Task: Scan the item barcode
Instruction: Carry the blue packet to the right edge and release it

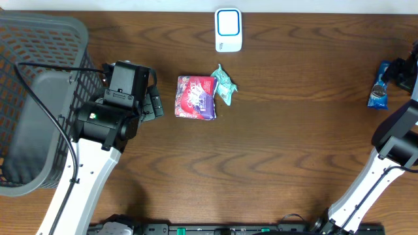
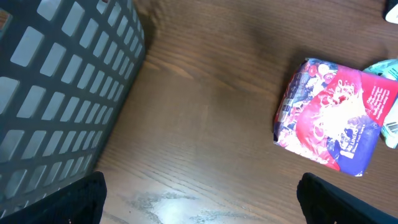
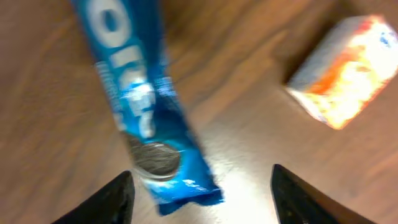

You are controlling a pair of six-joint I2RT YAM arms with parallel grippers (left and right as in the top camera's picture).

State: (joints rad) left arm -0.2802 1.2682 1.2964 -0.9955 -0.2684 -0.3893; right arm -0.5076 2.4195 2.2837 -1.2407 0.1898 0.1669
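Note:
A blue cookie packet [image 1: 377,91] lies flat on the table at the far right. In the right wrist view the packet [image 3: 140,106] is blurred, its near end between the spread fingers of my right gripper [image 3: 202,193], which is open and not clamping it. The white and blue scanner [image 1: 228,29] stands at the back centre. A red and purple packet [image 1: 195,97] and a teal wrapper [image 1: 224,85] lie mid-table. My left gripper [image 1: 155,104] is open just left of the red packet [image 2: 336,115], over bare wood [image 2: 199,199].
A grey mesh basket [image 1: 65,29] fills the left end of the table, close to the left arm, and its wall [image 2: 62,93] shows in the left wrist view. An orange and white box [image 3: 345,71] lies beyond the blue packet in the right wrist view.

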